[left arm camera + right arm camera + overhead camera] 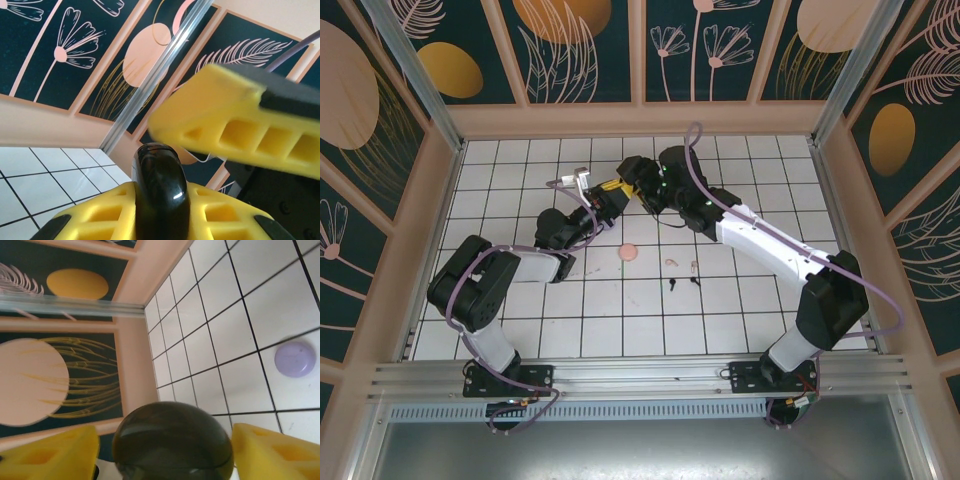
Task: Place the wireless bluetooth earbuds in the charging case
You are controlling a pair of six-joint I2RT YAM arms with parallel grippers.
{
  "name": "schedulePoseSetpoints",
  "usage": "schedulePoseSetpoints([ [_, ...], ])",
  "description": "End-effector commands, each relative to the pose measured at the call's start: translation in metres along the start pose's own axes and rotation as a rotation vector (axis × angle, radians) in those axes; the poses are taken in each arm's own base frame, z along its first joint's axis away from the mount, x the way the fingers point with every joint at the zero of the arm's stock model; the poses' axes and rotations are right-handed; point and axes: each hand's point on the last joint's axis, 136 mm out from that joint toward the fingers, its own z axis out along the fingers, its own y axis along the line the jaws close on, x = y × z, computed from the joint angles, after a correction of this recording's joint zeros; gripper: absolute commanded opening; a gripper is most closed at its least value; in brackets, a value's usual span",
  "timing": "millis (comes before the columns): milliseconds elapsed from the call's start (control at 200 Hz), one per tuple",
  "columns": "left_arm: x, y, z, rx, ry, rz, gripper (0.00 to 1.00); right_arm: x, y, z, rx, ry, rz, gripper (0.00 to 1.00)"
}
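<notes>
A glossy black round charging case (160,195) is held above the tiles where the two arms meet. My left gripper (161,194) is shut on it edge-on, the case wedged between its yellow fingers. My right gripper (165,452) flanks the same case (172,440) from the other side, and one of its yellow fingers (235,125) sits over the case's top edge. Two pale pink earbuds (682,264) and two black earbuds (683,283) lie loose on the tiles near the right forearm. The lilac pair is out of view.
A pink round case (628,252) lies shut on the tiles in front of the grippers. A lilac round case (295,359) lies on the floor beneath the left gripper. Peach walls and a metal post (150,80) enclose the tiled floor.
</notes>
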Motion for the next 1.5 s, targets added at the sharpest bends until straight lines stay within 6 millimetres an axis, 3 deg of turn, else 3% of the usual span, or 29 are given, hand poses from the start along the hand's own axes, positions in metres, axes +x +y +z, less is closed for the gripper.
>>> schedulePoseSetpoints([
  [0,-0.003,-0.006,0.000,0.029,-0.018,-0.014,0.03,-0.015,0.048,-0.023,-0.124,-0.062,-0.048,0.81],
  [90,-0.003,-0.007,-0.001,0.030,-0.014,-0.016,0.01,-0.026,0.056,-0.042,-0.115,-0.117,-0.093,0.85],
  [210,-0.001,-0.010,-0.001,0.028,0.017,-0.009,0.00,-0.034,0.046,-0.067,-0.091,-0.153,-0.154,0.85],
  [425,0.007,-0.024,0.002,0.055,0.144,0.056,0.00,-0.045,-0.012,-0.101,-0.026,-0.161,-0.322,0.84],
  [505,0.010,-0.031,0.005,0.078,0.196,0.083,0.00,-0.039,-0.022,-0.110,-0.040,-0.143,-0.439,0.84],
  [546,0.013,-0.034,0.005,0.089,0.225,0.088,0.00,-0.048,-0.032,-0.117,-0.019,-0.165,-0.475,0.84],
  [666,0.019,-0.045,0.007,0.144,0.303,0.098,0.00,-0.039,-0.036,-0.129,-0.064,-0.139,-0.658,0.84],
  [801,0.029,-0.059,0.007,0.234,0.389,0.071,0.00,-0.021,-0.038,-0.131,-0.131,-0.073,-0.841,0.84],
  [956,0.036,-0.070,0.005,0.307,0.453,0.030,0.00,-0.006,-0.042,-0.125,-0.185,0.000,-0.909,0.84],
  [1496,0.043,-0.075,0.004,0.349,0.512,0.004,0.00,-0.008,-0.042,-0.097,-0.210,0.050,-0.893,0.81],
])
